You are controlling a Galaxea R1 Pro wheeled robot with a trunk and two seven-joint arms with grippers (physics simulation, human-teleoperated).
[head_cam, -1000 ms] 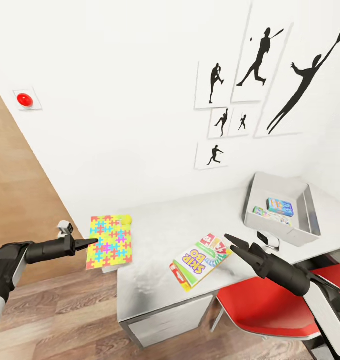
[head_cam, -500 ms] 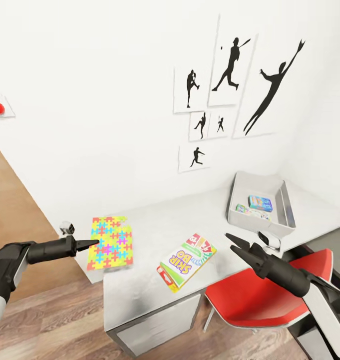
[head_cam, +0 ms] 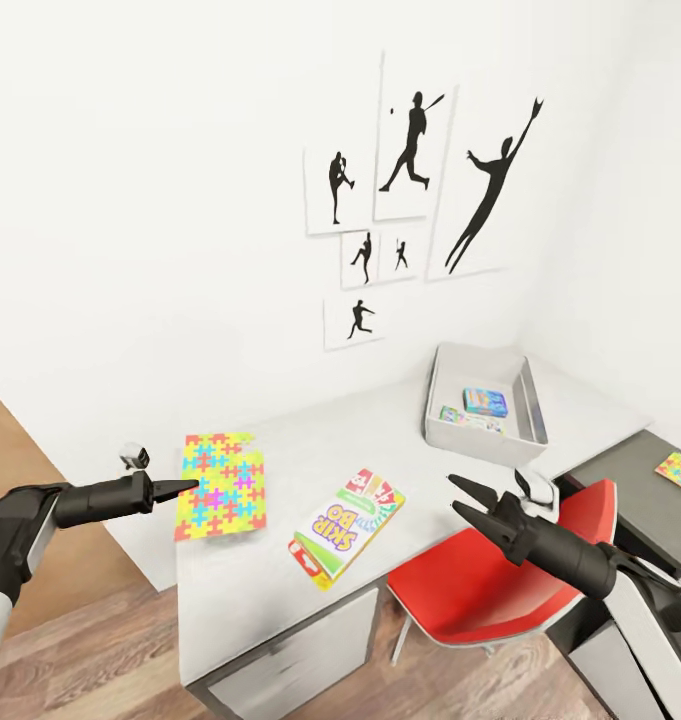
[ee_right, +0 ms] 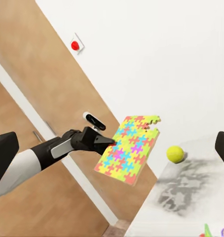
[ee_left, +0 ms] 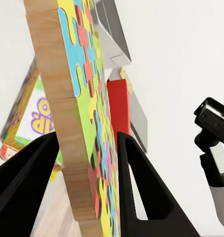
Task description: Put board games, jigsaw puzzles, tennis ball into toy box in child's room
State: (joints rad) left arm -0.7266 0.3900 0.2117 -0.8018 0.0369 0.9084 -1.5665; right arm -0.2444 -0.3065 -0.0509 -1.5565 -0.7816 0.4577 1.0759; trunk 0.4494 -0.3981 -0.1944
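Observation:
My left gripper (head_cam: 180, 487) is shut on the edge of a jigsaw puzzle (head_cam: 221, 485), holding it in the air off the table's (head_cam: 320, 440) left end. In the left wrist view the puzzle (ee_left: 87, 98) is clamped between both fingers (ee_left: 141, 187). A Skip-Bo board game (head_cam: 345, 522) lies on the table near the front edge. The grey toy box (head_cam: 470, 362) at the back right holds a blue board game (head_cam: 485, 401) and a second flat box (head_cam: 460, 418). Another jigsaw puzzle (head_cam: 680, 468) lies on the dark cabinet. The tennis ball (ee_right: 175, 154) rests on the table beyond the held puzzle (ee_right: 129, 155). My right gripper (head_cam: 460, 497) hangs open and empty above the chair.
A red chair (head_cam: 490, 585) stands at the table's front, under my right arm. Black baseball-player pictures (head_cam: 410, 190) hang on the white wall behind the table. A wooden door with a red button (ee_right: 75, 45) beside it lies to the left. Wood-plank floor (head_cam: 90, 650) runs below.
The camera has swung right, so the table, toy box and pictures slid left and the second puzzle came into view. The left gripper still holds its puzzle; the right stays open.

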